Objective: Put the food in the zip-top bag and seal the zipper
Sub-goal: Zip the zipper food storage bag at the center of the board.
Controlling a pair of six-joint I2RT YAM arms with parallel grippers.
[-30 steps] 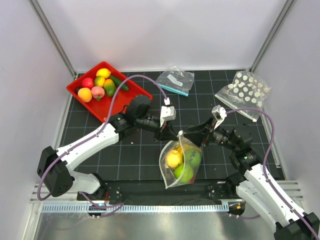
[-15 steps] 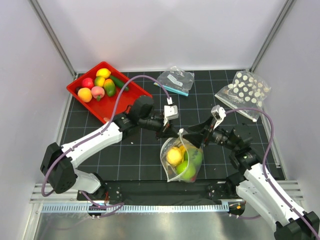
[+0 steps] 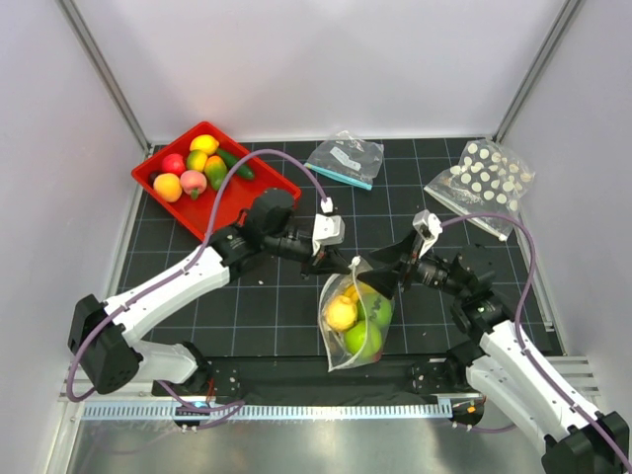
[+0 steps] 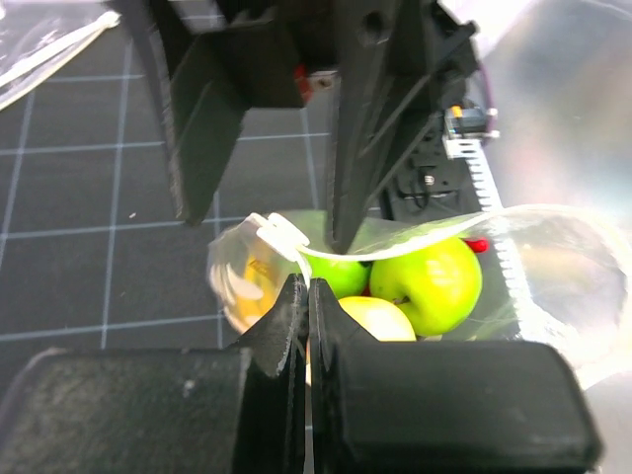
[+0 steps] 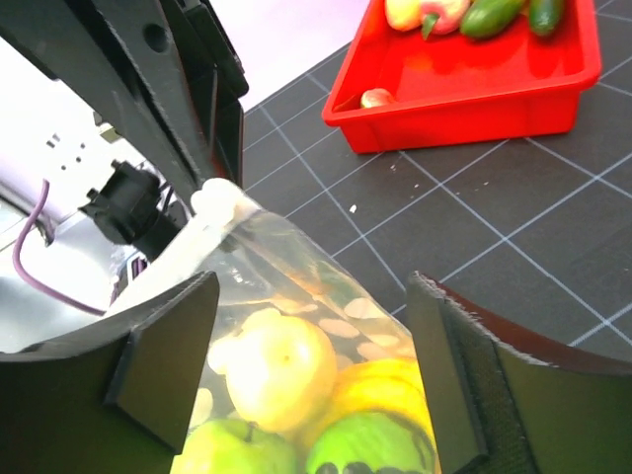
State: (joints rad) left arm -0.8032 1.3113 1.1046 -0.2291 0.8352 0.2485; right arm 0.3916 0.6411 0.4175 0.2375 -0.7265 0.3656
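Observation:
The dotted zip-top bag (image 3: 355, 321) hangs near the table's front middle, holding a yellow fruit (image 3: 341, 314) and green fruits (image 3: 363, 341). My left gripper (image 3: 336, 259) is shut on the bag's zipper rim (image 4: 395, 242) at its left corner, which the left wrist view (image 4: 306, 288) shows with a green apple (image 4: 434, 286) below. My right gripper (image 3: 390, 272) is open at the bag's right side. In the right wrist view (image 5: 316, 365) its fingers (image 5: 163, 346) stand either side of the bag (image 5: 326, 316) without gripping it, over the yellow fruit (image 5: 272, 370).
A red tray (image 3: 259, 193) at the back left holds several more toy fruits and vegetables (image 3: 193, 168). An undotted bag with a teal strip (image 3: 346, 158) lies at the back middle. A second dotted bag (image 3: 484, 178) lies at the back right.
My left arm shifted slightly right and then back left with the bag rim in its jaws, and the bag swung a little. The right gripper stayed open beside the bag.

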